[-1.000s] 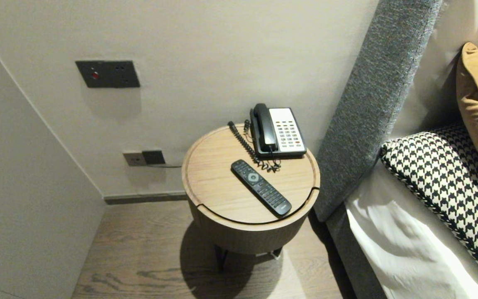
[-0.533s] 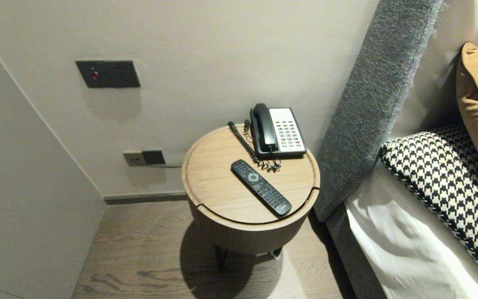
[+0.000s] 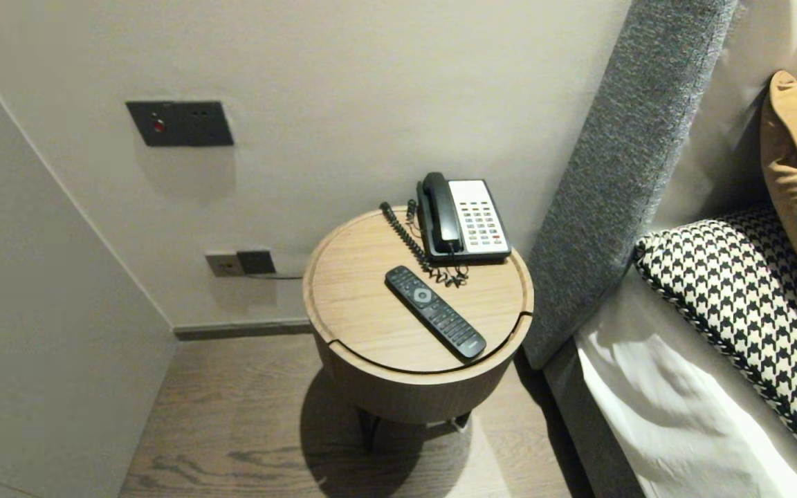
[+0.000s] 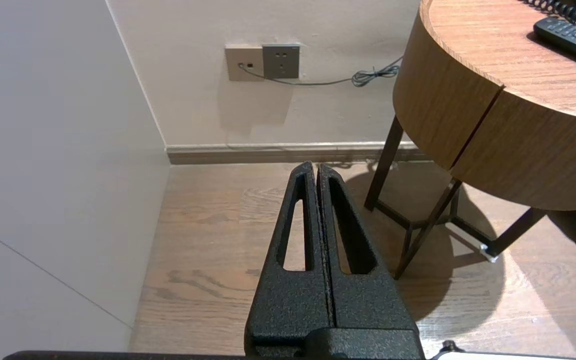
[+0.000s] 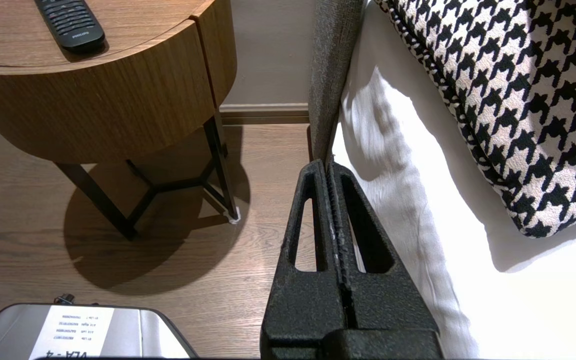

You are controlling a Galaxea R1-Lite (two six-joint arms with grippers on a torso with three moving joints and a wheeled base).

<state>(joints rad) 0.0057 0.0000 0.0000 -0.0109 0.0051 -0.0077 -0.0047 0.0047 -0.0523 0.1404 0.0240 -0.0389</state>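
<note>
nothing is moving since the earlier frames: the remote (image 3: 435, 312) is lying flat on the round table (image 3: 350, 304), its long axis running diagonally from the phone (image 3: 464, 220) cord to the front rim nearest the bed (image 3: 654, 415). only the wrist views are showing the arms: the left end effector (image 4: 316, 167) and right end effector (image 5: 328, 164) are hanging over the floor (image 4: 218, 240), fingers pressed together, holding nothing.

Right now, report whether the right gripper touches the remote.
Apart. The right wrist view shows the remote lying on the table, while the shut right gripper hangs off to the side, with bare floor between them.
</note>
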